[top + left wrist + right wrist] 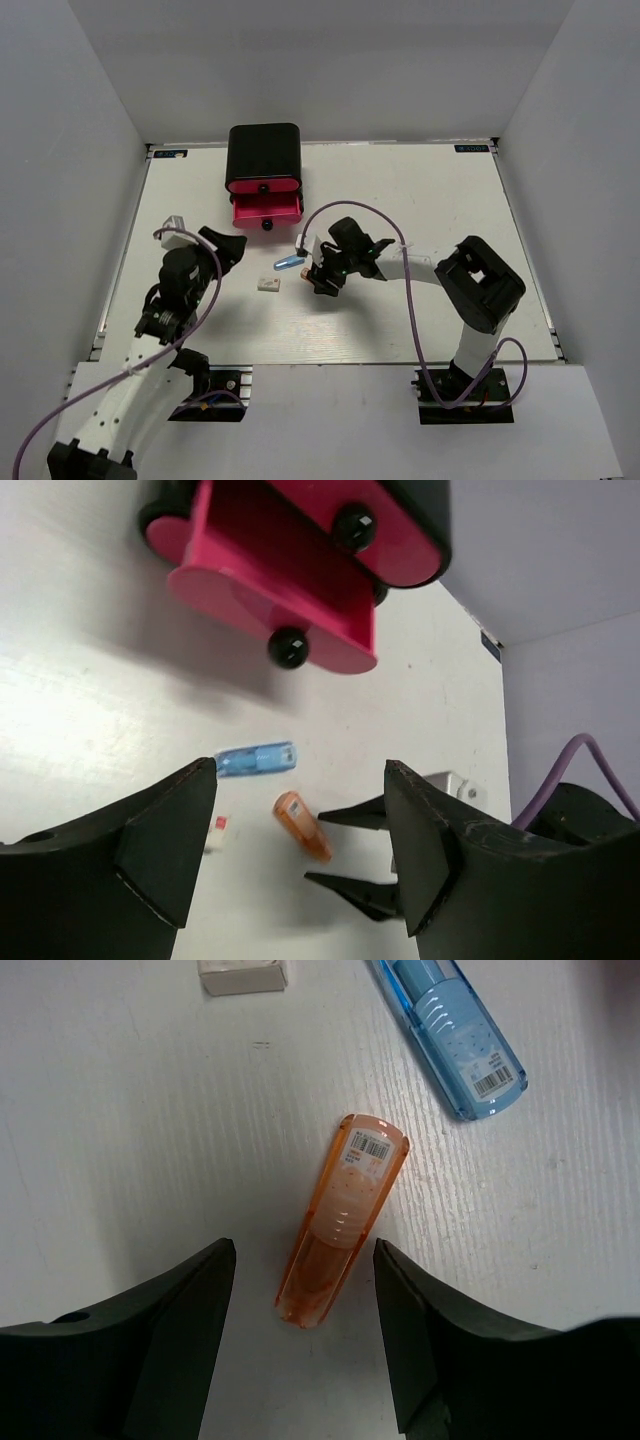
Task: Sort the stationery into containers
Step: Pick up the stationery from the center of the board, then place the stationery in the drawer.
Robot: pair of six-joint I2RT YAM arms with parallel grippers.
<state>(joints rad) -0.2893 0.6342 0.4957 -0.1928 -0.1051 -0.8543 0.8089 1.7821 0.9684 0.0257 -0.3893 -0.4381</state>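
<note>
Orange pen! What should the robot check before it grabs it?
1. Right jaws open wider than the orange pen: ok.
2. Pen's near end lies between the jaws: ok.
3. Light blue pen apart from the orange one: ok.
4. White block out of the jaws' way: ok.
5. A drawer pulled out to take it: ok.
6. Jaws low enough to pinch: cannot tell.

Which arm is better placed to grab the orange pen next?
Right, probably. The right fingers, open, frame the orange pen. The left fingers, also open, sit farther back, with that pen well ahead of them.
</note>
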